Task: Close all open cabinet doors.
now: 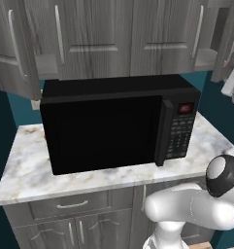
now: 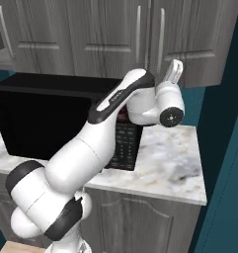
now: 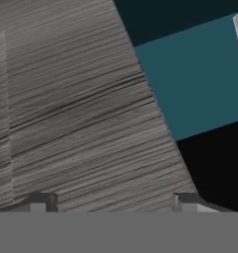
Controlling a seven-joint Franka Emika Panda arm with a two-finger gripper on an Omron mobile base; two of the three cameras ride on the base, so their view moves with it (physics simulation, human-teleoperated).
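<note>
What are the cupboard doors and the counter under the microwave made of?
The cabinet doors look like grey wood with a matte finish: fine grain streaks run along them, very plain up close in the hand view. Their long handles look like silvery brushed metal. The counter looks like polished marble, white with grey and tan veins. It is all rendered, so that is only how they appear.

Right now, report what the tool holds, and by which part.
Nothing is held. The tool is open, its tips wide apart, facing a grey cabinet door up close.
</note>
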